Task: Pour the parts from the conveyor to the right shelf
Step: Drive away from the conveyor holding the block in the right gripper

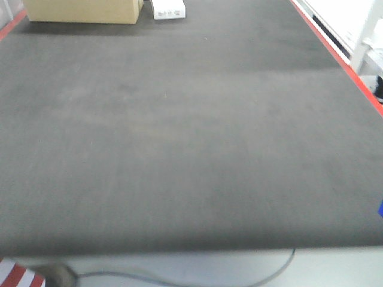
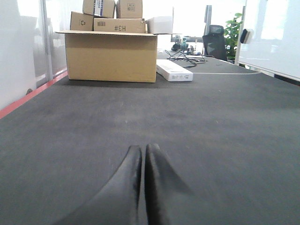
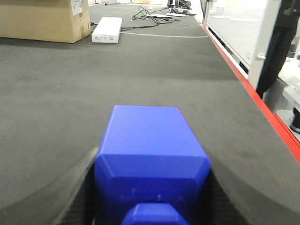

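Far along the belt [image 2: 225, 131], a box [image 2: 119, 25] reads "H3". Right hand [image 3: 152, 187] grips a bevelled blue part [image 3: 150, 150]; left hand [image 2: 143, 150] is closed.

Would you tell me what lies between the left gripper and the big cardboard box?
Only bare conveyor belt, as the left wrist view shows, from the left gripper to the cardboard box.

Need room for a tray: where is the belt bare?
Dark grey matte belt: bare from near edge to far end, between its red frame edges. Crowded only far left: tan cardboard box, white flat unit. Right gripper holds a bright-blue plastic block near right.
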Robot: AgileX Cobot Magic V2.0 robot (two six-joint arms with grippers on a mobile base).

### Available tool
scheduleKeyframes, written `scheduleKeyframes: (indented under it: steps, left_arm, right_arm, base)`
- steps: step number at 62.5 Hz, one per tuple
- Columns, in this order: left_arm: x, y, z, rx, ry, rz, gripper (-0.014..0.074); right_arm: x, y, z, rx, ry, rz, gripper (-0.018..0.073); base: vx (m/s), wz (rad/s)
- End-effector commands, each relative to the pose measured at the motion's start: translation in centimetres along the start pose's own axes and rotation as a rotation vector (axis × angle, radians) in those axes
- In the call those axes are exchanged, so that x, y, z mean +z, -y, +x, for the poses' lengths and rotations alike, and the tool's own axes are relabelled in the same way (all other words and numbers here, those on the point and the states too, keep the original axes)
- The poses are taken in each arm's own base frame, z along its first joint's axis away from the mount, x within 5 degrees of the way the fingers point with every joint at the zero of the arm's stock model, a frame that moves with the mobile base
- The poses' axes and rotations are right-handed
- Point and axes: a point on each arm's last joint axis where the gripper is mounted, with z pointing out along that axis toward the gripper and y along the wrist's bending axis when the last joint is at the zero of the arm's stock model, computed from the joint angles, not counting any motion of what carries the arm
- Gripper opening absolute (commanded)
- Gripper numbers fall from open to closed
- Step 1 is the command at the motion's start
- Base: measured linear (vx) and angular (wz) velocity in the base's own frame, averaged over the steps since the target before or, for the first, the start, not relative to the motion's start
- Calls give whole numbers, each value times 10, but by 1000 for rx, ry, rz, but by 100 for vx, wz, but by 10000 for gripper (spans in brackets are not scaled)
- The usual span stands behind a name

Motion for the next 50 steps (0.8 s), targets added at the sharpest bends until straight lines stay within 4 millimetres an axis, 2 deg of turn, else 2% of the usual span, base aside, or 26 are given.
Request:
scheduleKeyframes:
  steps: [1,50]
  left_arm:
    - [0,0,3,-10,54,2,-6]
    - [0,0,3,-10,54,2,-6]
  right_arm:
    - [-2,0,-16,-19,103,1,-9]
    - [-2,0,-16,-19,102,1,-9]
  base:
    - [-47,-6]
    - [-41,4]
